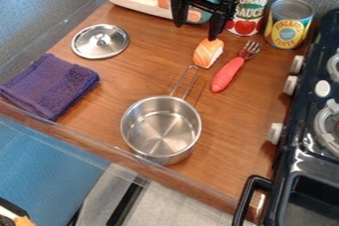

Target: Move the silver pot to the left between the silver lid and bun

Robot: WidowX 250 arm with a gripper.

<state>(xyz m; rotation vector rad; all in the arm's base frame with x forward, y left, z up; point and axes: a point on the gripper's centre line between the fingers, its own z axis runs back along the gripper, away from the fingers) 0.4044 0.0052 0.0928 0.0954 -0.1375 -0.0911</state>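
1. The wooden counter [235, 136] ran under the whole lot, with the black toy stove [299, 163] along the right.
2. The white-and-teal toy appliance [136, 3] sat at the back.
3. The purple cloth [49, 86] was folded on the left.
4. The gripper [196, 30] hung near the back, pincer wide, one tip overlapping the sushi-like piece in view — couldn't tell if they touched.
5. The silver pot [160, 131] stood upright near the front edge, closer to the camera than lid and sushi piece, handle pointing back towards the latter.
6. Two cans, red-labelled [250, 2] and yellow-labelled [288, 27], stood back right.
7. The silver lid [99, 40] lay knob-up just behind the cloth.
8. The pink-handled fork [228, 74] lay right beside the orange-and-white sushi-like piece [208, 53] — smallest of the bunch.
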